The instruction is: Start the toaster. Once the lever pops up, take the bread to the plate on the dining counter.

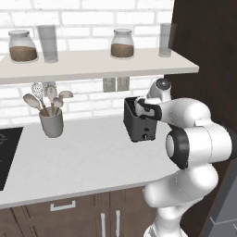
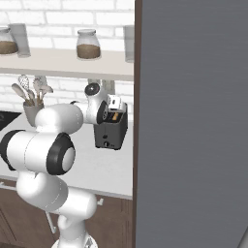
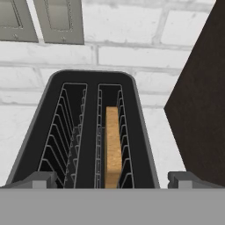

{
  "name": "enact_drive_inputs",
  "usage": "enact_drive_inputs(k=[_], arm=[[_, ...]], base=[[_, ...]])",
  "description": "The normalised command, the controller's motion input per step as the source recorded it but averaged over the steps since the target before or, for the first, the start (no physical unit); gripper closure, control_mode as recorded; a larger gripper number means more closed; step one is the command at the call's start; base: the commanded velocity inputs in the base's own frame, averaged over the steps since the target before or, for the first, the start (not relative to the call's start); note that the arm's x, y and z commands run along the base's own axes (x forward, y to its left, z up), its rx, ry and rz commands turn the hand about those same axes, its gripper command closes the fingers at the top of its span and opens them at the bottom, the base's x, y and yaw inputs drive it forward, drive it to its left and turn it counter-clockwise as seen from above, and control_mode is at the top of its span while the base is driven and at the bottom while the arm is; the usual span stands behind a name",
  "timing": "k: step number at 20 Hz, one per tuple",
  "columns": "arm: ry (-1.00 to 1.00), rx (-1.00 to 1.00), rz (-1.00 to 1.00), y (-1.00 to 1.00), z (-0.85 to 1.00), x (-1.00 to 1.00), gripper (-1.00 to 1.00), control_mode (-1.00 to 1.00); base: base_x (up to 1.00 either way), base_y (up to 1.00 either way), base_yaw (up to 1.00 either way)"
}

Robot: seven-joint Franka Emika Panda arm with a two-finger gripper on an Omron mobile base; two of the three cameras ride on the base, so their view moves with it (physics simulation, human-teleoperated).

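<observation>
Toaster [image 3: 83,132] directly beneath the hand, bread [image 3: 112,147] loaded, lever not yet seen to.

Nearest the camera, the gripper [image 3: 112,179] hangs over the front edge of the toaster with its fingertips [image 3: 40,179] spread wide and nothing between them. Below them the bread stands on edge in the right-hand slot, sunk within the wire guides; the left-hand slot holds nothing. From the base cameras the toaster [image 1: 139,122] stands on the white worktop [image 1: 88,157] against the brick wall, close beside a dark tall cabinet [image 1: 203,55], with a utensil cup [image 1: 51,122] well apart to its left. Risk, as judged: the open fingers straddle the toaster's width, so a straight descent could strike the casing or shove the toaster back instead of working the lever; the nearby cabinet also leaves little room on that side. Plate and dining counter lie elsewhere.
</observation>
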Motion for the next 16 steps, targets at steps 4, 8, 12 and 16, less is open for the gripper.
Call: enact_drive_inputs(k=[4, 8, 12, 16], arm=[[0.00, 0.00, 0.00, 0.00, 0.00, 0.00, -1.00, -1.00], [0.00, 0.00, 0.00, 0.00, 0.00, 0.00, -1.00, -1.00], [0.00, 0.00, 0.00, 0.00, 0.00, 0.00, -1.00, -1.00], [0.00, 0.00, 0.00, 0.00, 0.00, 0.00, -1.00, -1.00]], base=[[0.00, 0.00, 0.00], [0.00, 0.00, 0.00], [0.00, 0.00, 0.00], [0.00, 0.00, 0.00]])
